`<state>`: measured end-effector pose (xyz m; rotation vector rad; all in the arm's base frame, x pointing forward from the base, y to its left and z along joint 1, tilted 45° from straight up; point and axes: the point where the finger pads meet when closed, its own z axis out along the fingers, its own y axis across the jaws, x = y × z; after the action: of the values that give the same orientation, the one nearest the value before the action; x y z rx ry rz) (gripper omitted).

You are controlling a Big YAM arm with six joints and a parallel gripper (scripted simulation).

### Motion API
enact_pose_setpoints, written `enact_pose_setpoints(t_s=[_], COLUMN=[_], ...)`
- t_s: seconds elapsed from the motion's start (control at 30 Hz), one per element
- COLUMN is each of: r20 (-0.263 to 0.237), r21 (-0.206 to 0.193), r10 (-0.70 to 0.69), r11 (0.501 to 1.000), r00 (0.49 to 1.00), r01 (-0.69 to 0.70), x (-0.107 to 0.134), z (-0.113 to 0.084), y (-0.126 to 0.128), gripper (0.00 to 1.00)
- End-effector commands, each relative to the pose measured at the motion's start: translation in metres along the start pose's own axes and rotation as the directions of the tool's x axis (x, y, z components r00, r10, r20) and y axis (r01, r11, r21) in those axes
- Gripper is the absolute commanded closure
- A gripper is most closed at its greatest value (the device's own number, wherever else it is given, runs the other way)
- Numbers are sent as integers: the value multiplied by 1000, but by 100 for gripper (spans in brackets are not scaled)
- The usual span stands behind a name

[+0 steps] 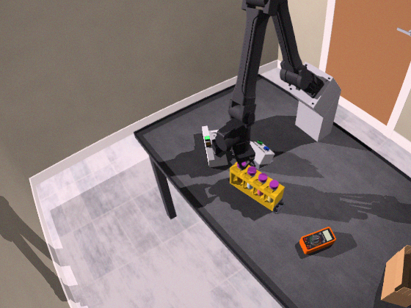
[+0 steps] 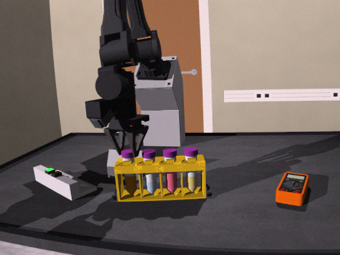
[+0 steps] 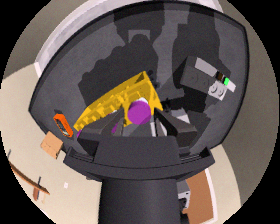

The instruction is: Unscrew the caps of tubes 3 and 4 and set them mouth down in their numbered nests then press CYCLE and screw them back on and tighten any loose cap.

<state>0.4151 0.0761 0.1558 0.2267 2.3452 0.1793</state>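
Cap 4 (image 1: 241, 165) (image 2: 127, 153) (image 3: 139, 112) sits on its tube, between our gripper's (image 1: 245, 164) (image 2: 129, 155) (image 3: 139, 112) part-open jaws, nothing gripped; we see the rack (image 1: 257, 189) (image 2: 161, 167) (image 3: 145, 80) running off to one side, so straight up looks our cleanest exit.

A lab — capped tubes (image 1: 262, 177) (image 2: 169, 153) (image 3: 139, 112) in a rack (image 1: 257, 186) (image 2: 161, 167) (image 3: 112, 97)

Relative to the yellow 4-bay tube rack (image 1: 257, 187) (image 2: 161, 167) (image 3: 112, 100), view 1 looks steeply down from high at one side, farthest off. View 2 faces its open front from nearer, slightly above. View 3 looks down from the tool (image 1: 244, 157) (image 2: 129, 142) (image 3: 138, 131), closest. Views 1 and 2 share rack and arm base.
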Motion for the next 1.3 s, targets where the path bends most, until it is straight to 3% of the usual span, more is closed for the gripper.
enact_pose_setpoints(t_s=[0.0, 0.23, 0.4, 0.47, 0.6, 0.8, 0.97, 1.03, 1.27], r20=[14, 14, 11, 11, 11, 12, 11, 11, 11], r21=[-6, -6, -3, -3, -2, -1, 2, 2, 6], r10=[23, 23, -188, -188, -342, -555, -709, -709, -876], r11=[1000, 1000, 982, 982, 940, 832, 705, 705, 482], r00=[1000, 1000, 982, 982, 940, 832, 705, 705, 482], r01=[-23, -23, 188, 188, 342, 555, 709, 709, 876], x=[-6, -6, -1, -1, -1, -1, -1, -1, -1], z=[-2, -2, -4, -4, -4, -4, -4, -4, -4], y=[2, 2, 1, 1, 1, 1, 0, 0, 0], gripper=[51, 51, 51, 51, 51, 51, 51, 51, 51])
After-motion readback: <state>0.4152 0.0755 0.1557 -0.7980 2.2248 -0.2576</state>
